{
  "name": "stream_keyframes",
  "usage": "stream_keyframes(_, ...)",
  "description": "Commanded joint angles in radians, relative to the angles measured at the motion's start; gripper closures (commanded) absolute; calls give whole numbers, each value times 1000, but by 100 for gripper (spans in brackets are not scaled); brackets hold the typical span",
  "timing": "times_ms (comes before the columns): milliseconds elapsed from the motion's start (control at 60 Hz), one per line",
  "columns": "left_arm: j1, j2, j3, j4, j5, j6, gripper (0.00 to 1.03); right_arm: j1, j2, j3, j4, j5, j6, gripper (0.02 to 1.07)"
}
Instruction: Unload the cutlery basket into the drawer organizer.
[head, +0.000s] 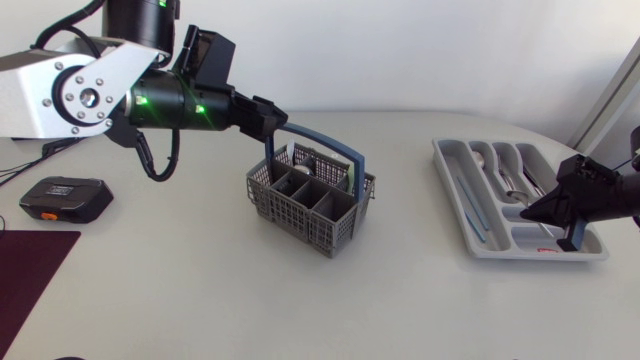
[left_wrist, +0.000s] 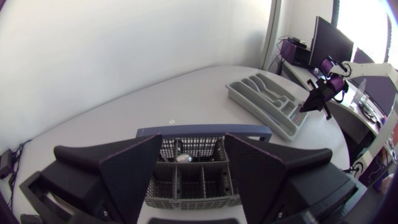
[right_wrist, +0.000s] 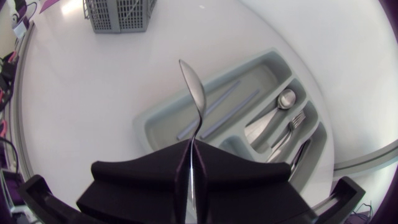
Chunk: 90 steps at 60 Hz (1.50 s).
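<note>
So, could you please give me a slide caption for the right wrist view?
Right gripper shut on a spoon over the drawer organizer.

Glossy metal spoon, matt plastic basket and organizer.

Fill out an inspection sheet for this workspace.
Surface: white table.
Job's things: grey basket with a silvery piece inside; organizer partly filled with cutlery.
Clutter: black device and dark mat near the left edge.
Grippers: left gripper open at the basket's handle; right gripper shut on a spoon above the organizer.
Cables: black cable looping under the left arm.
Surroundings: desk with a monitor beyond the table.
</note>
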Motion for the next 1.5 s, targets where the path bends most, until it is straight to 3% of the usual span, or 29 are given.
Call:
stream_keyframes(0,0,25,-27,-5,-12,27,30,-47,91,87,-59,20,-154,101)
stream_keyframes(250,-23,33,-38,-5,-36,34,29,-118,286,277,-174,166,-368,101)
stream_keyframes(733,-37,17,-59,-14,-88,51,26,-120,394,257,-65,356,-508,101)
stream_keyframes(800,-34,16,-63,-14,-90,51,26,-113,398,252,-44,356,-507,94)
stream_keyframes(850,-19,16,-61,-16,-90,54,26,-106,387,238,59,334,-476,72)
stream_keyframes(1017,12,13,-67,-17,-90,57,26,-100,343,215,100,291,-422,53)
stream_keyframes(1300,78,4,-107,-16,-88,90,26,-58,88,117,80,112,-256,38)
stream_keyframes(1483,102,20,-147,-8,-81,122,26,170,-84,-35,152,86,43,38)
